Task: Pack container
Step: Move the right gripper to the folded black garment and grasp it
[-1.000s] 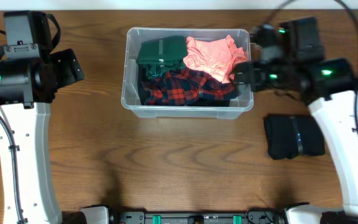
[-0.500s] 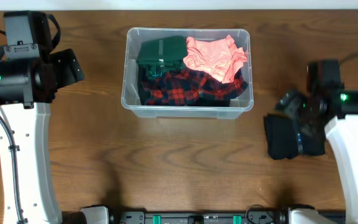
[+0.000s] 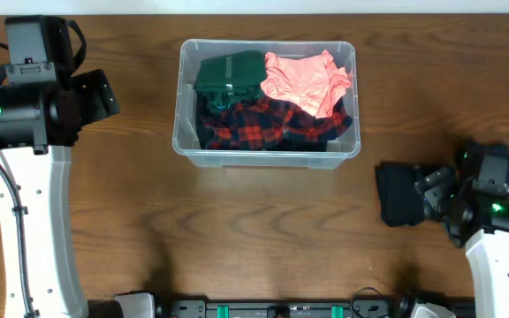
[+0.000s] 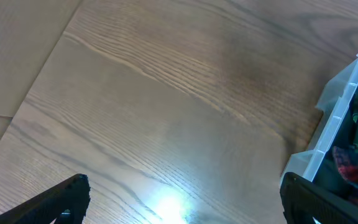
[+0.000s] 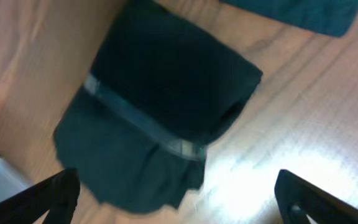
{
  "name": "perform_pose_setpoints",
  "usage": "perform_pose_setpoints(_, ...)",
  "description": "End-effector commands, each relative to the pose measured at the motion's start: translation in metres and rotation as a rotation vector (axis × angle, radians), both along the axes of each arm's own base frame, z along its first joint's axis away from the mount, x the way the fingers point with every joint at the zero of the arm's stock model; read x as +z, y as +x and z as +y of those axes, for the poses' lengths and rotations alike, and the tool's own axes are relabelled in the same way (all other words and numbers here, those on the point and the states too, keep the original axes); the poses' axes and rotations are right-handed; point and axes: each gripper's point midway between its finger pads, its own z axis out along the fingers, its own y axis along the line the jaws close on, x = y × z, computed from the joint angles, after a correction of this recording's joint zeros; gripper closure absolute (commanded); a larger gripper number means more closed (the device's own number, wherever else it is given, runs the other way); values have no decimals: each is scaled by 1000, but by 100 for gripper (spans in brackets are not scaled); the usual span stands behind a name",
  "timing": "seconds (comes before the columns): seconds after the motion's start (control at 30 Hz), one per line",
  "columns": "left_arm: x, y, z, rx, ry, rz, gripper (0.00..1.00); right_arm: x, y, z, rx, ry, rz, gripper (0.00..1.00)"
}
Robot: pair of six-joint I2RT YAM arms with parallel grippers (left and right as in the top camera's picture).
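The right gripper (image 3: 433, 196), jaws spread and empty, has swung back from the right rim of the container (image 3: 268, 157) and now hangs over the folded black garment (image 3: 400, 196), which lies right of the container and nearer the robot. The container already holds green, pink and plaid clothes, so the black piece looks next to be packed. The left gripper (image 4: 185, 186), also spread, waits left of the container.

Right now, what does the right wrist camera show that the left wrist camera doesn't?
Only the right wrist view: a dark folded garment with a grey band, lying ahead of the open right gripper. Only the left wrist view: a corner of the clear container with plaid cloth inside, off to the right of the open left gripper. Both: the wooden table with a patch of glare.
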Motion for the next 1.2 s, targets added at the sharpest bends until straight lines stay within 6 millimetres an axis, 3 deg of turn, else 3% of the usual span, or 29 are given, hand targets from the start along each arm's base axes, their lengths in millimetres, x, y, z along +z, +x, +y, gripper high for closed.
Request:
perform_pose_setpoints(0.0, 2, -1, 3, 12, 10, -4, 2, -20, -7, -3, -6, 3, 16, 4)
perform_pose_setpoints(0.23, 2, -1, 3, 12, 10, -4, 2, -46, -11, -6, 2, -6, 13, 11)
perform_pose_setpoints(0.67, 2, -1, 3, 12, 10, -4, 2, -76, 15, -7, 53, -51, -185, 25)
perform_pose_setpoints(0.7, 2, -1, 3, 12, 10, -4, 2, -77, 17, -8, 53, -57, -199, 29)
perform_pose_setpoints(0.77, 2, -1, 3, 11, 10, -4, 2, -79, 20, -10, 51, -67, -222, 53)
perform_pose_setpoints(0.8, 2, -1, 3, 11, 10, -4, 2, -81, 21, -10, 50, -71, -230, 59)
perform_pose_setpoints(0.9, 2, -1, 3, 12, 10, -4, 2, -87, 24, -11, 50, -73, -240, 55)
perform_pose_setpoints(0.93, 2, -1, 3, 11, 10, -4, 2, -88, 25, -11, 51, -72, -239, 59)
perform_pose_setpoints(1.1, 2, -1, 3, 12, 10, -4, 2, -93, 27, -9, 58, -57, -233, 99)
perform_pose_setpoints(1.17, 2, -1, 3, 11, 10, -4, 2, -92, 30, -4, 91, -41, -246, 99)
